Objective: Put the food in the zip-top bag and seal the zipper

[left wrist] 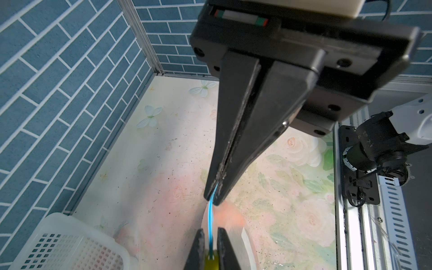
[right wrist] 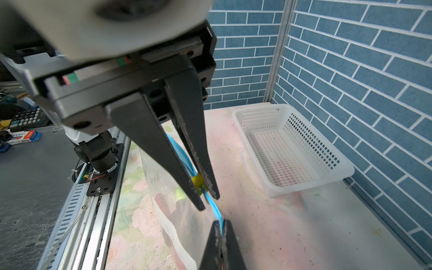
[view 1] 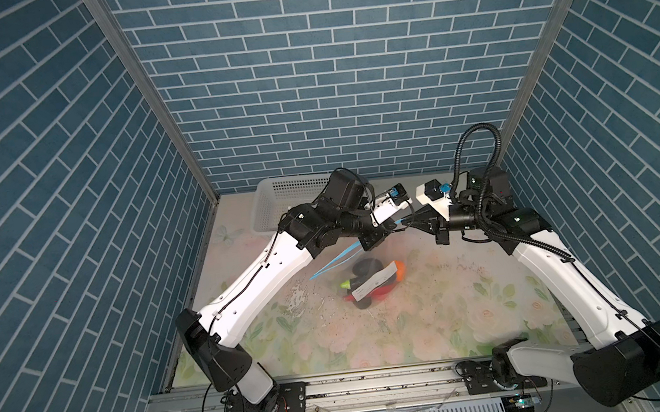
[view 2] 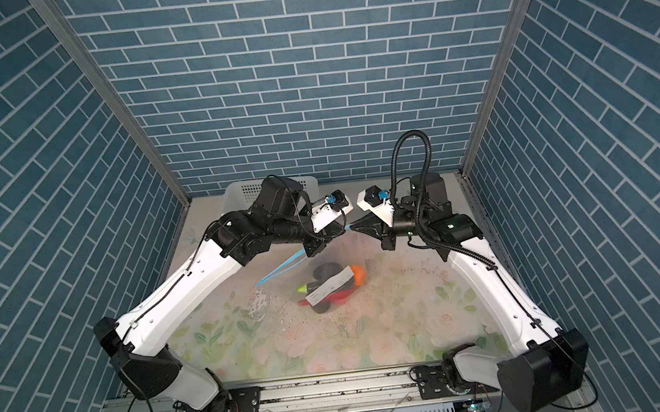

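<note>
Though packed with the food (view 1: 398,271), not sealed yet: bag (view 1: 372,287) hung over mid-desk (view 1: 437,329). Zipper (left wrist: 210,224) gaping past the slider (right wrist: 196,181). Left gripper (right wrist: 209,203) jaws clamping that slider, right gripper (right wrist: 221,225) jaws pressed together on the strip's end.

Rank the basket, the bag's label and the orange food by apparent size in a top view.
1. Basket, largest, though the left arm hides part of it.
2. Label.
3. Orange food, smallest.
</note>
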Controlling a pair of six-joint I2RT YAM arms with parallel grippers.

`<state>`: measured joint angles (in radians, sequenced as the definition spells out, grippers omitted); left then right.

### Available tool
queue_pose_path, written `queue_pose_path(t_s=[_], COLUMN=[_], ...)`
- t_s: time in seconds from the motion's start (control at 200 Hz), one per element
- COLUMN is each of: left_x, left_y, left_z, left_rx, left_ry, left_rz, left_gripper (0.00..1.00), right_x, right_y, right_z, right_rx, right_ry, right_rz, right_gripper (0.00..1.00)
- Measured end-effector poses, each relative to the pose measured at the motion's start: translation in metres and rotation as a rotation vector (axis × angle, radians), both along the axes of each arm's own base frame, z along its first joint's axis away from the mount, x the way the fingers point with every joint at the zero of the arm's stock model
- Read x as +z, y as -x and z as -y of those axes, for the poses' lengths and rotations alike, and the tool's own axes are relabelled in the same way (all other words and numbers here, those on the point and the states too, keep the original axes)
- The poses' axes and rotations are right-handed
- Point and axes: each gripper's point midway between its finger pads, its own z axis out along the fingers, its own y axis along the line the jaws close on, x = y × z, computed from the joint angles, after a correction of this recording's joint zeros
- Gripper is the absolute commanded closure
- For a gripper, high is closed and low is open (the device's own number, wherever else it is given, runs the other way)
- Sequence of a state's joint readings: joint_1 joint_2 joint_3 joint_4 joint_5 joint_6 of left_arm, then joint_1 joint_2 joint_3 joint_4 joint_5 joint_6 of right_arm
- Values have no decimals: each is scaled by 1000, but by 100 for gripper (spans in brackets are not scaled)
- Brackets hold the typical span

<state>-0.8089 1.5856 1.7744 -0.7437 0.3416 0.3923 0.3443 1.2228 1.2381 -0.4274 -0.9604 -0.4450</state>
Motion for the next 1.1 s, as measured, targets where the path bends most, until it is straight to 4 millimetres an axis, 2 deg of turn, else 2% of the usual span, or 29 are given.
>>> queue_pose_path(t_s=[1.1], left_x=[-4], left_y=[9], left_z=[-15], left_rx=[13], left_ry=[9], left_rz=[15], left_gripper=[96], right_x=[-1], right_y=[2], right_z=[-1], right_rx=[11], right_ry=[-1], right_rz=[-10], right_gripper=[100])
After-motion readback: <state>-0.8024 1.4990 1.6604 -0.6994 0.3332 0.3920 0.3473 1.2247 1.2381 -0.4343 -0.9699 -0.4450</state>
